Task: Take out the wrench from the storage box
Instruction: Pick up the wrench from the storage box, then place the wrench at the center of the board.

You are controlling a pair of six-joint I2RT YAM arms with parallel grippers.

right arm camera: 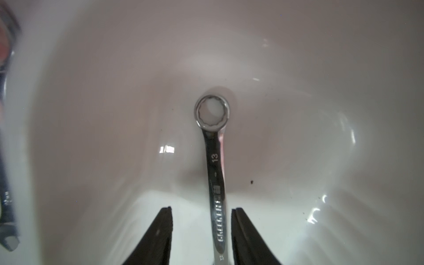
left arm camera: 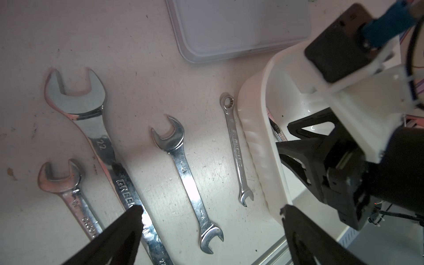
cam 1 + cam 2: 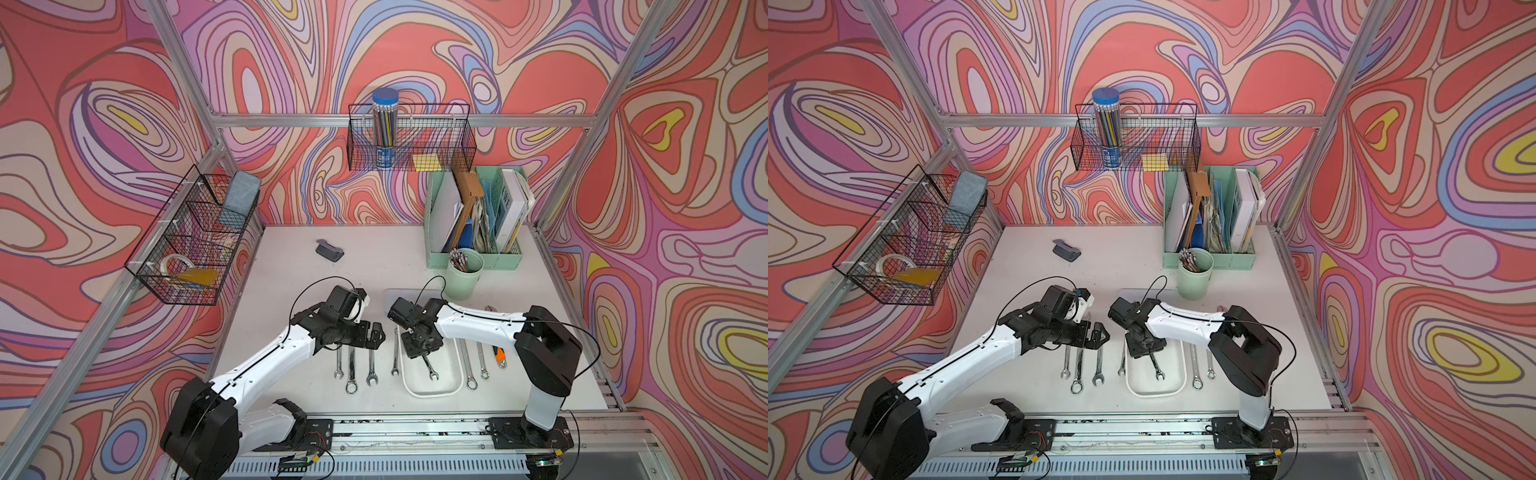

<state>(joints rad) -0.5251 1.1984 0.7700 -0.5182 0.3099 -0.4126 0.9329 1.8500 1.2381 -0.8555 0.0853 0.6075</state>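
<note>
the right gripper (image 1: 202, 208) is down inside the storage box (image 1: 91, 91), its two black fingers (image 1: 160, 229) apart and straddling the shank of the wrench (image 1: 215, 160). a strip of white floor shows between one finger and the steel, and the other finger sits just beside it, so nothing is clamped yet. the straddle looks deliberate: the fingers cross the narrow shank at a right angle, where a pinch should bite on its flat sides. the wrench, a combination wrench stamped 13, lies flat on the box floor, with its ring end running out ahead of the fingertips and the rest passing back under the wrist. the box's smooth, rounded walls rise around the tool on every side, which is probably why it comes in from above. past the wall on the left arm's side, a row of loose wrenches (image 2: 183, 169) lies on the table (image 2: 142, 68), roughly parallel to the box, and seems a likely place to lay this one. over that row hangs the left gripper (image 3: 376, 332), fingers spread wide and holding nothing, seemingly kept clear of the right arm's work. beyond the box's far end lies a flat pale lidded case (image 2: 229, 27).
</note>
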